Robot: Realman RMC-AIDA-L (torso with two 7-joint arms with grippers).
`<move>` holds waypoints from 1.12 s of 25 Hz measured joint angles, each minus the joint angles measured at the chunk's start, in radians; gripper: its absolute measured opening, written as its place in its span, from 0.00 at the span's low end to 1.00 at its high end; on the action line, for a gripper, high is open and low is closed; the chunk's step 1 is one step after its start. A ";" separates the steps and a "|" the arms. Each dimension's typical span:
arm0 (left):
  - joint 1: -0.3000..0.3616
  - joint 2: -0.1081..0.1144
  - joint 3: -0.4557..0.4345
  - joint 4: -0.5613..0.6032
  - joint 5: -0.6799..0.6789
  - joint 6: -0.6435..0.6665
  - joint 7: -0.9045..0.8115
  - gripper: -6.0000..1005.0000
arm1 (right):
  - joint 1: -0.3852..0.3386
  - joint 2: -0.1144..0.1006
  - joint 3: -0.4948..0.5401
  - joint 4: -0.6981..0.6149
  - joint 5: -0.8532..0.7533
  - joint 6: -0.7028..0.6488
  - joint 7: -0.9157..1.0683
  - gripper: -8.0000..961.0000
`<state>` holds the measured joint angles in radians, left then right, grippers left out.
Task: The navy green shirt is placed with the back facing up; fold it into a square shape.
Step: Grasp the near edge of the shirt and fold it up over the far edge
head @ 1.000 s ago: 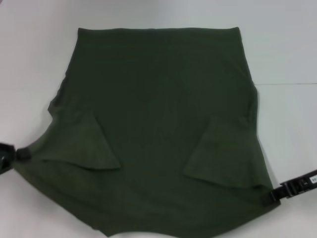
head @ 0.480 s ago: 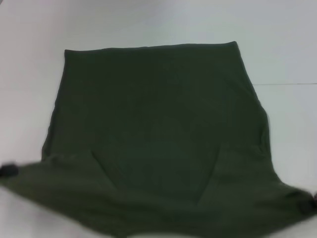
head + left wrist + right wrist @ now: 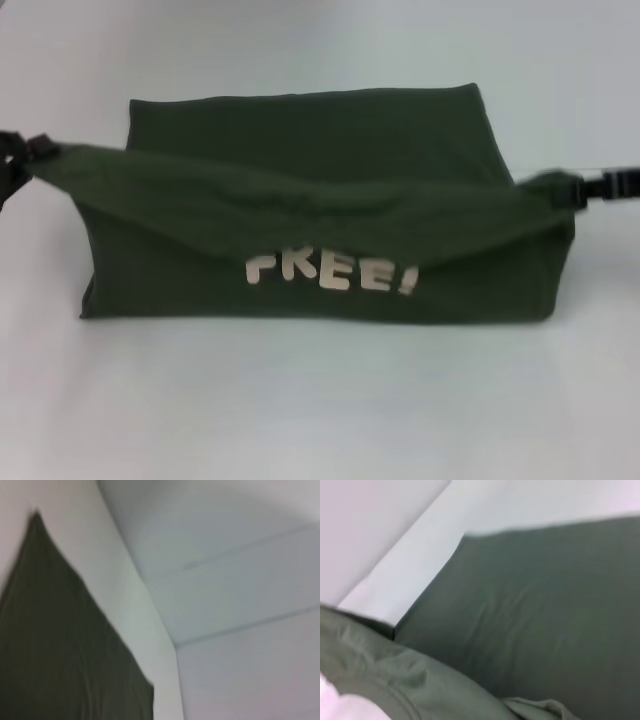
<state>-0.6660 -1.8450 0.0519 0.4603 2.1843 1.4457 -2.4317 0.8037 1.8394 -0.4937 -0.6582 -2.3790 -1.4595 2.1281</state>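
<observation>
The navy green shirt (image 3: 320, 130) lies on the white table, its near half lifted and stretched as a taut band (image 3: 300, 200) across the middle. The turned-up underside shows white letters "FREE!" (image 3: 330, 272). My left gripper (image 3: 30, 152) holds the band's left corner above the table, and my right gripper (image 3: 588, 188) holds the right corner. The left wrist view catches the shirt's dark cloth (image 3: 60, 650) beside bare table. In the right wrist view the flat shirt (image 3: 545, 605) fills most of the frame, with lifted cloth (image 3: 395, 680) bunched close by.
The white table (image 3: 320, 420) runs bare along the front and on both sides of the shirt. Faint seams beyond the table's edge cross the left wrist view.
Both grippers have risen and moved away from the front edge with the shirt's near corners, carrying that edge over the shirt's middle. The underside lettering now shows.
</observation>
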 joint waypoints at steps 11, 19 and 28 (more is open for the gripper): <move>-0.080 -0.106 -0.001 -0.083 -0.117 -0.386 0.258 0.01 | 0.078 0.071 -0.021 0.153 0.069 0.455 -0.015 0.13; -0.106 -0.128 0.001 -0.158 -0.185 -0.557 0.401 0.01 | 0.103 0.134 -0.062 0.191 0.078 0.677 -0.027 0.15; -0.132 -0.194 -0.001 -0.167 -0.187 -0.703 0.469 0.01 | 0.118 0.146 -0.088 0.254 0.078 0.811 -0.017 0.16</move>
<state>-0.7981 -2.0390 0.0504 0.2929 1.9970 0.7426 -1.9623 0.9217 1.9857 -0.5815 -0.4043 -2.3012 -0.6484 2.1106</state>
